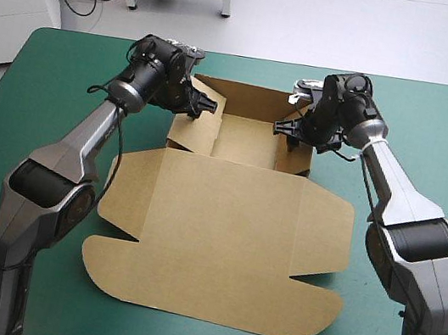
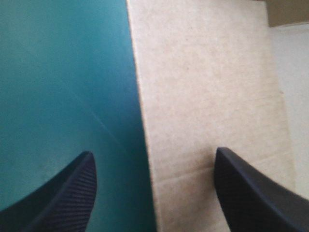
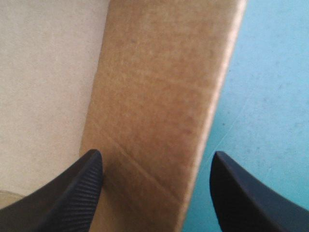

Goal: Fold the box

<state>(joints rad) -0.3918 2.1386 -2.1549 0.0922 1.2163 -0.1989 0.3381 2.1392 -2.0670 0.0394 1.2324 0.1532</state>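
The brown box (image 1: 221, 236) lies mid-table with its big lid sheet flat toward the near edge and a small tray with raised walls at the far end. My left gripper (image 1: 208, 106) is at the tray's left wall, open, its fingers astride the wall's edge (image 2: 145, 145): one finger (image 2: 72, 193) over the teal-green cover, the other (image 2: 251, 193) over the board. My right gripper (image 1: 286, 131) is at the tray's right wall, open, straddling that wall (image 3: 154, 121), one finger (image 3: 72, 193) on the inner side, the other (image 3: 251, 193) outside.
Teal-green cover (image 1: 433, 151) lies bare on both sides of the box and along the far edge. The lid's flaps (image 1: 326, 228) spread out flat to the left and right near the middle of the table.
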